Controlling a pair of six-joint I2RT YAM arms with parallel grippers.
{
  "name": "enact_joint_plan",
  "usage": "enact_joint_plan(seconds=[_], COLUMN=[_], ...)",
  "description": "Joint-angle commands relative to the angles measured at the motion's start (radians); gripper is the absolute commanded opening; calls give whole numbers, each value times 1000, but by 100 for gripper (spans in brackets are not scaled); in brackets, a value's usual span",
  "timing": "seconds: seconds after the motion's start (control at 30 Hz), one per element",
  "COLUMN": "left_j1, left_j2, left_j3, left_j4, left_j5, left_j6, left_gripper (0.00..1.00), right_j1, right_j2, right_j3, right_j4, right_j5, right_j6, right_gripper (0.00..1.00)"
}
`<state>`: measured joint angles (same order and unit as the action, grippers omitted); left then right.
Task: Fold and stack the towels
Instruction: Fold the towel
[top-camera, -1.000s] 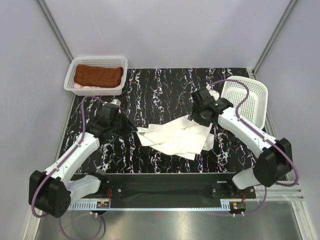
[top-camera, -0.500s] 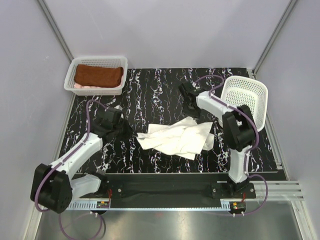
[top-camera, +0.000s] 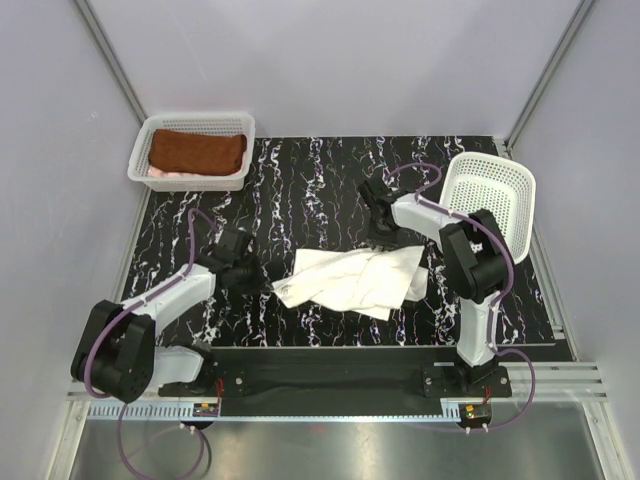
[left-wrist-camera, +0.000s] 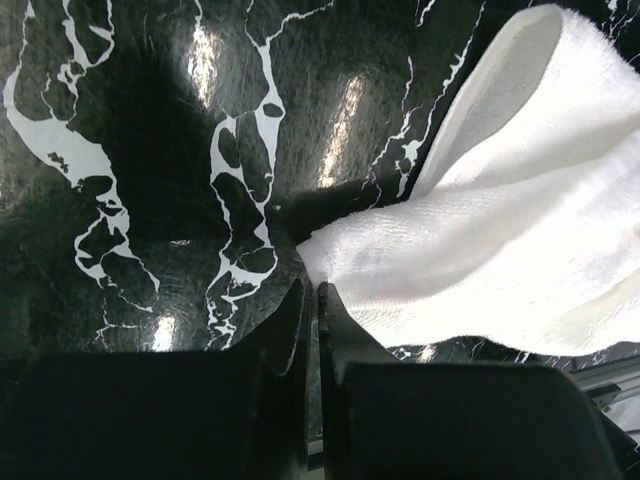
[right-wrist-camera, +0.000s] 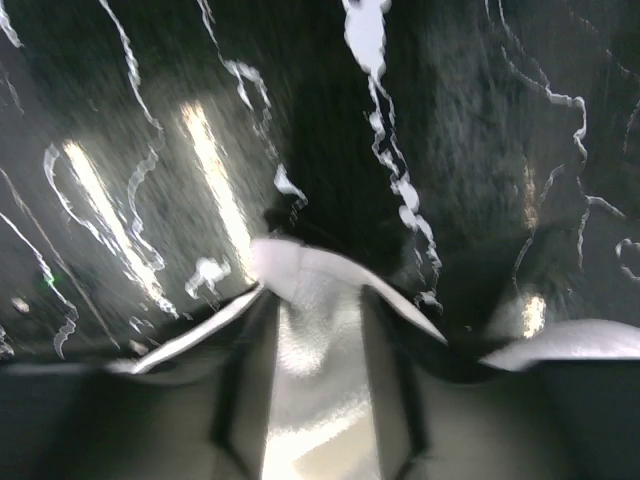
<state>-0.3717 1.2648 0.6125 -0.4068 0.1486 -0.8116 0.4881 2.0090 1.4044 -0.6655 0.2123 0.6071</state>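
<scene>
Left tool (left-wrist-camera: 318, 290) is closed at the white towel's (top-camera: 350, 280) left corner, right tool (right-wrist-camera: 315, 290) is apart over its far edge, so a thin bite could slip and bunch it.

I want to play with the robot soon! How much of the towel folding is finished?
Looks done: the rust-brown towel lies folded in the far-left basket, on a pink towel peeking out beneath. In hand: the white towel lies rumpled mid-table, left pincer shut at its corner, right pincer at its far edge. Left: fold it and stack it with the others.
</scene>
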Motion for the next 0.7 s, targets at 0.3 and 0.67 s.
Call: enact_joint_plan(seconds=[0.3, 0.67], left_j1=[43, 59], left_j2=[119, 12], left_j3=[392, 891], left_j4=[63, -11], left_j5=[-81, 6], left_j6=[115, 198], left_gripper=[0, 0], right_j1=[-45, -45], right_j2=[-65, -452], right_j3=[278, 515], right_j4=[17, 81], right_j5=[155, 234], right_j6=[-191, -420], right_gripper=[0, 0])
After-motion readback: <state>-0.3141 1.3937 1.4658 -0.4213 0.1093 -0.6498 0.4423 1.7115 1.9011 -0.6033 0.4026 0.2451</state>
